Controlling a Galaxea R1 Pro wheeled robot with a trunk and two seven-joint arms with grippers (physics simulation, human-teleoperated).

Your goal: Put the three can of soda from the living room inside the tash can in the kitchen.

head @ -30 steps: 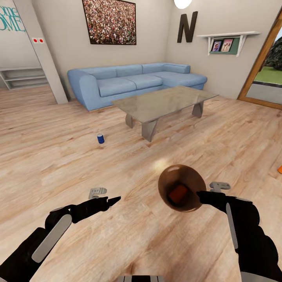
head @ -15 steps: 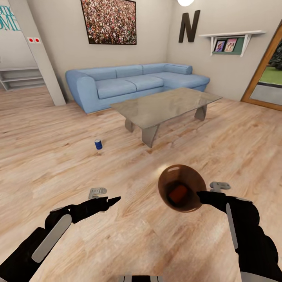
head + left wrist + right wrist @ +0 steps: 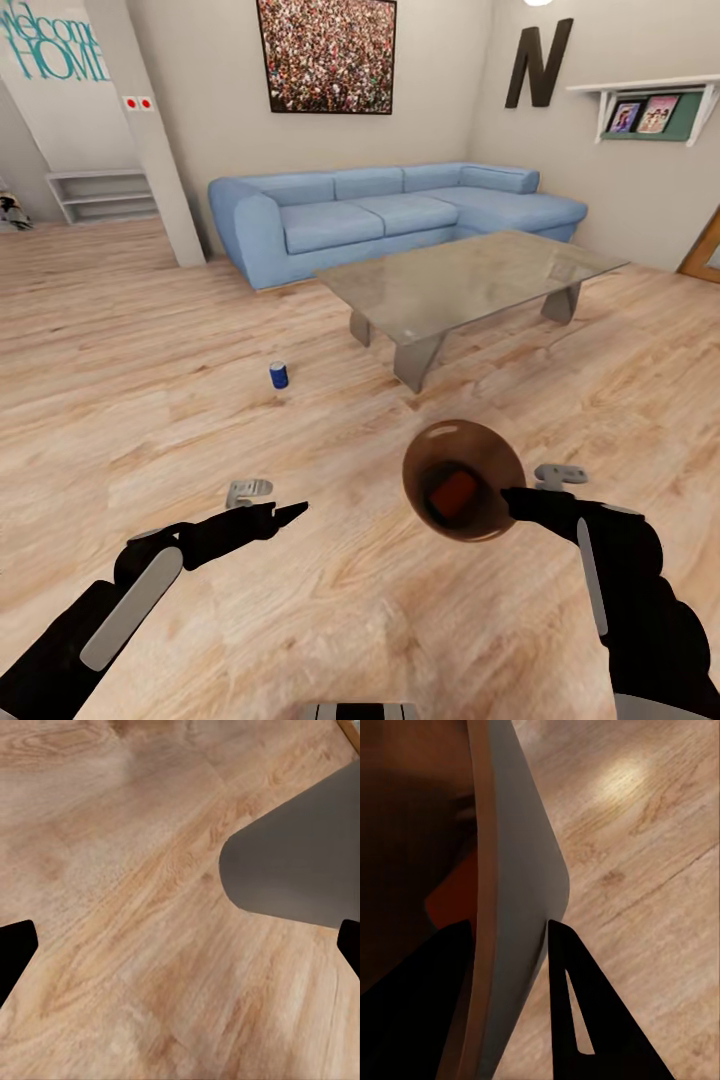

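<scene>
Where walls meet: a large dark letter "N"

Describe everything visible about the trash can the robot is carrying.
The trash can is a small round tapered bin, grey outside and glossy brown-copper inside, widest at the rim. It is held above the wood floor, its opening facing the head camera. The right gripper pinches its wall at the rim, one finger inside, one outside. An orange can lies at its bottom.

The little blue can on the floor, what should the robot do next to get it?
Probably roll forward toward the small dark blue soda can: it stands on the wood floor beyond the open left gripper, while the right gripper holds the round brown-lined bin.
</scene>
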